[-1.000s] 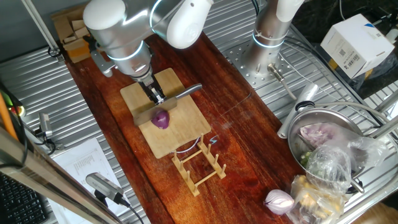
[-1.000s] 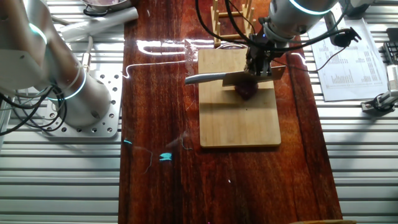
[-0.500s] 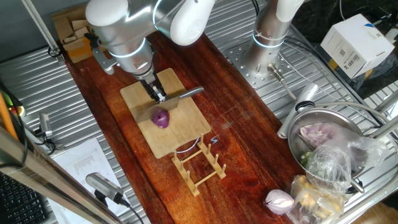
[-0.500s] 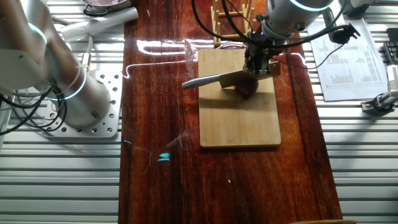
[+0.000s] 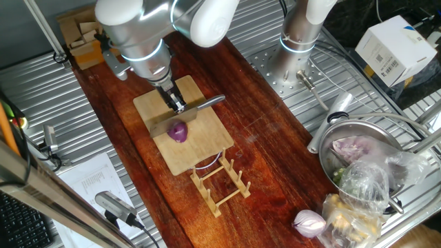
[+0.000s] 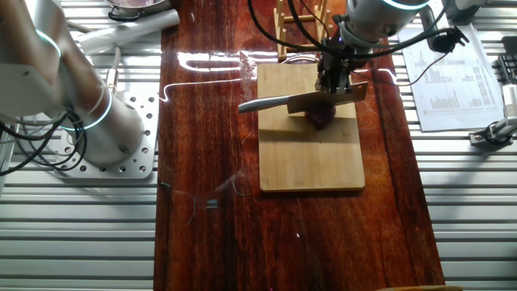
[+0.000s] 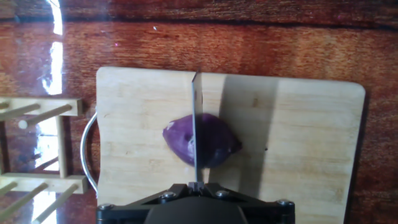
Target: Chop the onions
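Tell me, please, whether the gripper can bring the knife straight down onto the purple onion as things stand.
Probably yes: the gripper holds the knife directly above the purple onion on the cutting board, with nothing between blade and onion.

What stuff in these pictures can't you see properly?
- Whether the knife has cut into the onion: in the hand view the blade's edge-on line hides any cut.
- The gripper fingertips: cut off by the bottom edge in the hand view, too small in both fixed views.
- The far side of the onion in the other fixed view: the blade covers it.
- Text on the paper: too small.
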### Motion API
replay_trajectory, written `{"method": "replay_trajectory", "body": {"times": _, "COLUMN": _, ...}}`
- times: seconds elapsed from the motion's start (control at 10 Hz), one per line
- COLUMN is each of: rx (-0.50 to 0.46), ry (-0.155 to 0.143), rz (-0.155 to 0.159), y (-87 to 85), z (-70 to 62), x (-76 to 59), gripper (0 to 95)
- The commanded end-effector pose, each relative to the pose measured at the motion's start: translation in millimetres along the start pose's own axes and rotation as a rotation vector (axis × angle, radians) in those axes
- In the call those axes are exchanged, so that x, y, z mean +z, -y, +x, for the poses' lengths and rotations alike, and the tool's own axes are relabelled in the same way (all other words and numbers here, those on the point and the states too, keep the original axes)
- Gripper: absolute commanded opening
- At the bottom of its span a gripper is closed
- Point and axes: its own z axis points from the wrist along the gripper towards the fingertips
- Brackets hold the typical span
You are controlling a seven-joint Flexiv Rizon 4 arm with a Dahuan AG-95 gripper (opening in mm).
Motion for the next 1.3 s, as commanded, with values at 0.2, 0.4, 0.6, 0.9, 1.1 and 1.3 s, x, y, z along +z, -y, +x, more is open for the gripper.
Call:
{"method": "replay_trajectory", "body": {"times": 0.2, "rx": -0.005, "ry": -0.002, "rz": 0.001, "y": 5.5, "z": -8.1, "x": 8.7, "gripper": 0.0}}
{"method": "replay_trajectory", "body": {"times": 0.4, "rx": -0.004, "ry": 0.004, "rz": 0.005, "y": 7.6, "z": -16.5, "x": 21.1, "gripper": 0.0}}
{"method": "replay_trajectory", "body": {"times": 0.6, "rx": 0.012, "ry": 0.002, "rz": 0.005, "y": 3.9, "z": -25.5, "x": 34.4, "gripper": 0.0}}
{"method": "replay_trajectory", "body": {"times": 0.9, "rx": 0.010, "ry": -0.005, "rz": 0.006, "y": 4.1, "z": -26.5, "x": 36.5, "gripper": 0.0}}
{"method": "replay_trajectory", "body": {"times": 1.1, "rx": 0.006, "ry": -0.004, "rz": 0.006, "y": 4.5, "z": -24.7, "x": 33.5, "gripper": 0.0}}
{"method": "replay_trajectory", "body": {"times": 1.3, "rx": 0.006, "ry": -0.004, "rz": 0.004, "y": 4.1, "z": -20.8, "x": 24.9, "gripper": 0.0}}
